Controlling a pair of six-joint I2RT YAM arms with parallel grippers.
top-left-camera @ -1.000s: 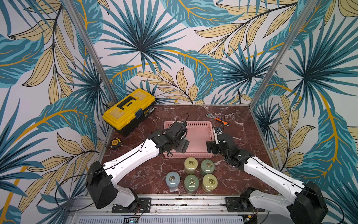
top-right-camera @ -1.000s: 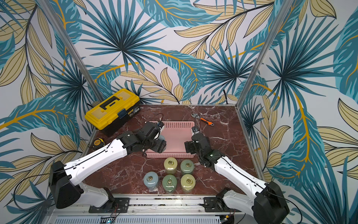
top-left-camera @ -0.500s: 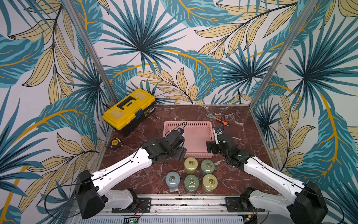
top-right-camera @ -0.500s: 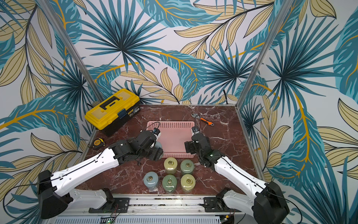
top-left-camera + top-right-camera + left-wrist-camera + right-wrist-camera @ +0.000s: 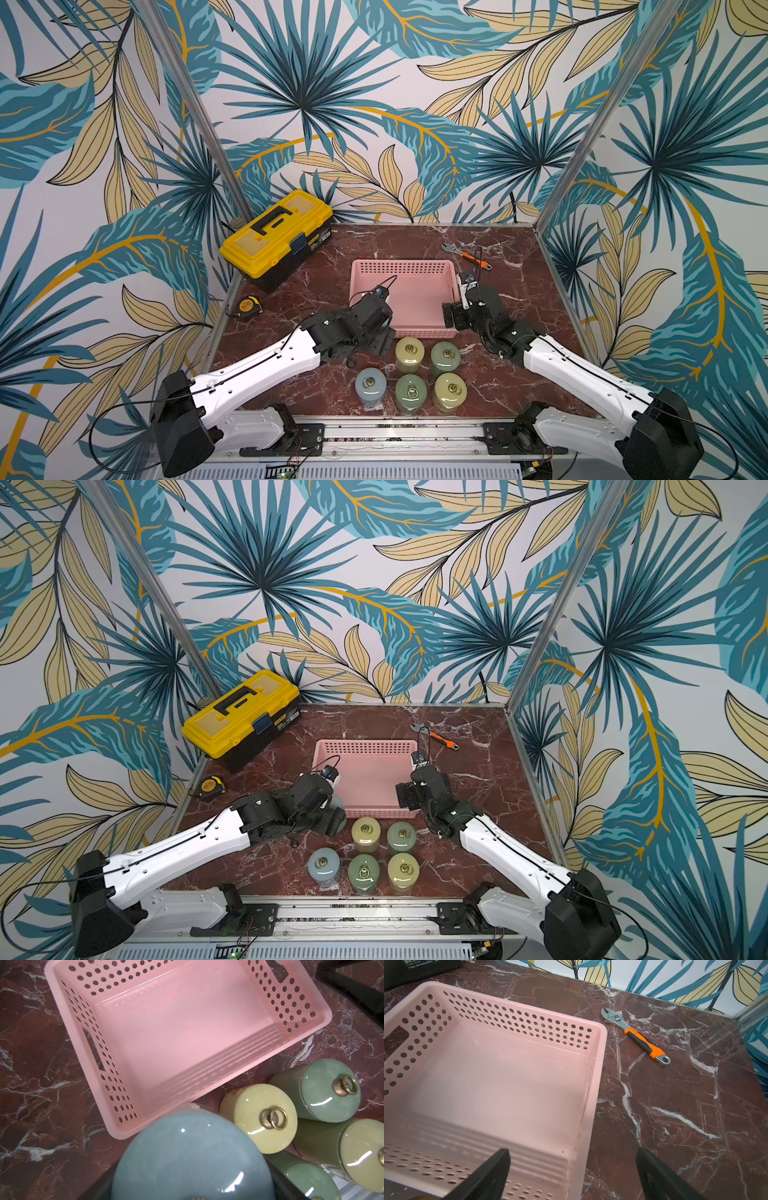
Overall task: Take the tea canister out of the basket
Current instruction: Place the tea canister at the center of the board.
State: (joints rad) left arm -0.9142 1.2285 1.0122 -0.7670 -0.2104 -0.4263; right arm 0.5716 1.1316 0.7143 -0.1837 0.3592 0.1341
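A blue-grey tea canister with a glossy lid sits between the jaws of my left gripper, which is shut on it. In a top view only a sliver of the canister shows beside the left gripper, just outside the front left corner of the pink basket. The basket holds nothing; its bare floor shows. My right gripper is open, one finger inside the basket and one outside its right wall, near the front right corner.
Several green, yellow-green and blue-grey canisters with ring-pull lids stand in a cluster in front of the basket. A yellow toolbox stands at the back left, a tape measure at the left edge, an orange-handled wrench behind the basket on the right.
My left arm has drawn back from over the basket toward the front, bringing the tea canister out past the front left corner. The right arm has not moved.
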